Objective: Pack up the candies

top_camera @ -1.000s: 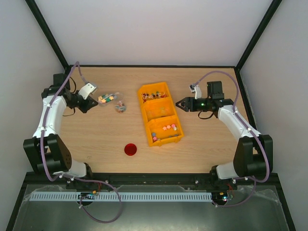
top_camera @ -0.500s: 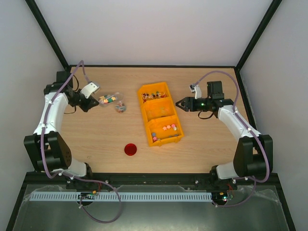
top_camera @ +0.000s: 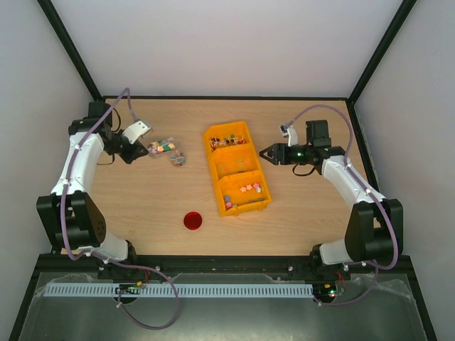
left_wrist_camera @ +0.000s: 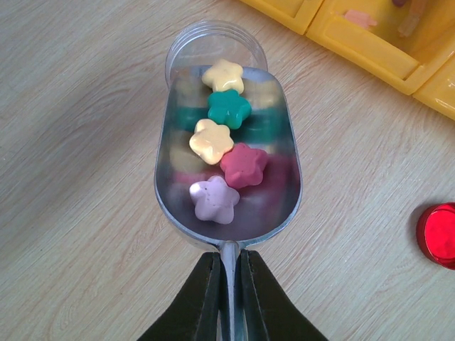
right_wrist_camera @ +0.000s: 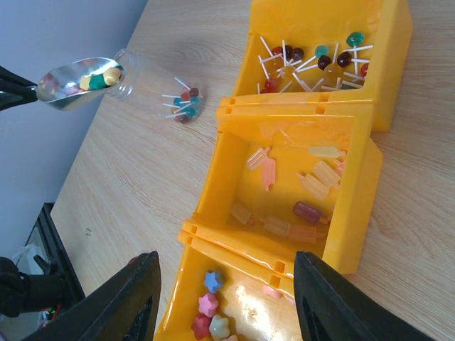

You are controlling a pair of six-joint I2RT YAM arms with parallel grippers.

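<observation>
My left gripper (left_wrist_camera: 229,259) (top_camera: 135,149) is shut on the thin handle of a metal scoop (left_wrist_camera: 178,177) (top_camera: 158,147). Several star-shaped candies (left_wrist_camera: 226,153) lie in its bowl: yellow, green, cream, red and pink. The scoop's tip rests over the mouth of a clear jar (left_wrist_camera: 213,44) (top_camera: 177,158) (right_wrist_camera: 153,85) standing on the table, with small lollipops at its bottom. More star candies (right_wrist_camera: 212,312) (top_camera: 249,188) lie in the near compartment of the yellow bin (top_camera: 214,165) (right_wrist_camera: 213,177). My right gripper (right_wrist_camera: 226,284) (top_camera: 264,154) hangs open just right of the bin, holding nothing.
The bin's far compartment holds lollipops (right_wrist_camera: 313,60) and the middle one holds ice-pop sweets (right_wrist_camera: 306,177). A red lid (top_camera: 193,220) (left_wrist_camera: 439,234) lies on the wooden table near the front, left of the bin. Black frame posts edge the table.
My left gripper has carried the loaded scoop a little right and back, toward the jar mouth. The right arm has stayed still.
</observation>
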